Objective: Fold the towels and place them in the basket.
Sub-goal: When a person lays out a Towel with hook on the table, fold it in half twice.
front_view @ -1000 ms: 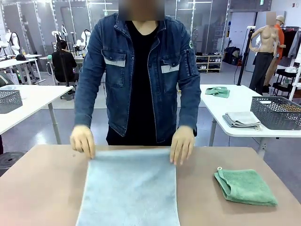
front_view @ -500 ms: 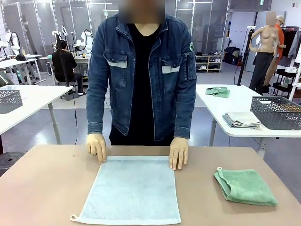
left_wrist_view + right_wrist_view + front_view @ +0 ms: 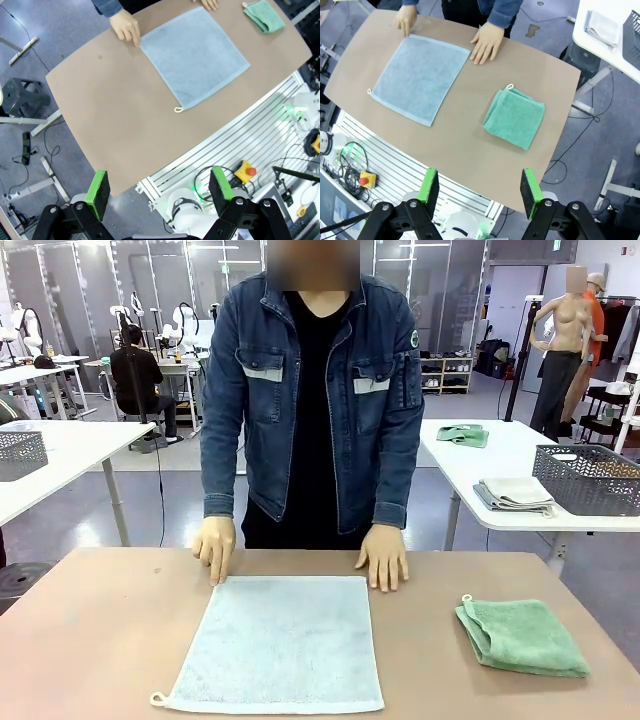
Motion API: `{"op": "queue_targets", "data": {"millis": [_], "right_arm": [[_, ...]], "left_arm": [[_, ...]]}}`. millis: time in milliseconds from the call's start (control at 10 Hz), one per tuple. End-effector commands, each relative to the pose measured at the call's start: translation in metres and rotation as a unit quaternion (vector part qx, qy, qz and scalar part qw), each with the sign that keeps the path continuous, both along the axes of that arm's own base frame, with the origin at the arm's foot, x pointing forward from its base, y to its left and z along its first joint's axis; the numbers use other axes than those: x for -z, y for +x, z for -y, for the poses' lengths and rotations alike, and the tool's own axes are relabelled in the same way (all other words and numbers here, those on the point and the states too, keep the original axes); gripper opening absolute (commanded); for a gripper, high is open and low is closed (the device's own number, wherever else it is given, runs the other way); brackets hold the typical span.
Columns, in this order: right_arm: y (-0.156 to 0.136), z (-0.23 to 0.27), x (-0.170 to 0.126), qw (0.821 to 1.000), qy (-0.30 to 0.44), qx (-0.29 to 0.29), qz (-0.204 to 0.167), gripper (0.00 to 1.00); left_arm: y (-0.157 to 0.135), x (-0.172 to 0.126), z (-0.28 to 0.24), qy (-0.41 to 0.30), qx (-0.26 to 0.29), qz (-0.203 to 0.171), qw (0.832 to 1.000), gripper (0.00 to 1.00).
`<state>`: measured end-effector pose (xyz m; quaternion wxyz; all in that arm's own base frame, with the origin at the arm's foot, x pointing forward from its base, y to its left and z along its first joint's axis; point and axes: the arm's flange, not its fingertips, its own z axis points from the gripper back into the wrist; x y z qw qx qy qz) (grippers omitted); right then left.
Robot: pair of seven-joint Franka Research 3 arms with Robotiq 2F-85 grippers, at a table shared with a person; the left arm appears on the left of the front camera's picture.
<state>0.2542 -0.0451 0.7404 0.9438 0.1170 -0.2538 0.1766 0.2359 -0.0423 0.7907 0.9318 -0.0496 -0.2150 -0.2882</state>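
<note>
Nearest, the left gripper [image 3: 159, 187] is held high above the table [image 3: 90, 640], off its near edge. Its green-padded fingers [image 3: 97, 192] are spread wide apart, and nothing is gripped between them. The right gripper [image 3: 479, 186] is likewise held high off the near edge, with its fingers [image 3: 530, 187] spread and nothing between them.

On the table, the pale blue towel [image 3: 280, 640] is laid out flat in a single layer, roughly square, slightly left of the middle. Its front hem lies close to the near edge. A small white corner loop [image 3: 156, 699] projects from the near left corner of this towel.

The mint green towel [image 3: 522, 635] is positioned towards the right edge, well apart from the blue one. It is folded into a compact square, and its own loop [image 3: 467, 598] is seen at its far left corner.

At the far edge, the person's hands are placed at the two far corners of the blue towel. The hand on the robot's left [image 3: 215, 545] is touching the far left corner with its fingertips. The hand on the robot's right [image 3: 383, 555] is laid flat on the table just beside the far right corner. The person is standing behind the far edge in a denim jacket [image 3: 250, 400].
</note>
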Motion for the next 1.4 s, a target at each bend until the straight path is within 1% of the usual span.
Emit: {"op": "queue_targets", "data": {"millis": [0, 600, 700, 800, 900, 1000, 1100, 1200, 1300], "right_arm": [[0.001, -0.001, 0.000, 1.000, -0.004, 0.004, 0.000, 0.82], [0.001, -0.001, 0.000, 1.000, -0.004, 0.004, 0.000, 0.82], [0.000, 0.000, 0.000, 1.000, 0.000, 0.000, 0.000, 0.82], [0.000, -0.011, 0.007, 0.997, -0.031, -0.064, 0.004, 0.82], [-0.006, -0.021, 0.012, 0.992, -0.072, -0.104, 0.021, 0.82], [-0.016, -0.034, 0.016, 0.977, -0.107, -0.181, 0.042, 0.82], [-0.023, -0.055, 0.024, 0.955, -0.132, -0.259, 0.063, 0.82], [-0.025, -0.080, 0.034, 0.932, -0.172, -0.309, 0.077, 0.82], [-0.027, -0.110, 0.050, 0.903, -0.181, -0.380, 0.087, 0.82]], "left_arm": [[0.000, -0.001, 0.000, 0.000, 0.003, 0.005, 1.000, 1.00], [0.000, -0.001, 0.000, 0.000, 0.003, 0.005, 1.000, 1.00], [0.000, 0.000, 0.000, 0.000, 0.000, 0.000, 1.000, 1.00], [-0.003, 0.001, 0.011, 0.026, 0.048, 0.025, 0.998, 1.00], [-0.003, 0.006, 0.017, 0.046, 0.083, 0.034, 0.995, 1.00], [-0.005, 0.015, 0.023, 0.062, 0.146, 0.037, 0.987, 1.00], [-0.004, 0.029, 0.033, 0.070, 0.223, 0.037, 0.972, 1.00], [-0.002, 0.048, 0.044, 0.097, 0.279, 0.040, 0.955, 1.00], [-0.001, 0.068, 0.056, 0.111, 0.345, 0.050, 0.931, 1.00]]}}
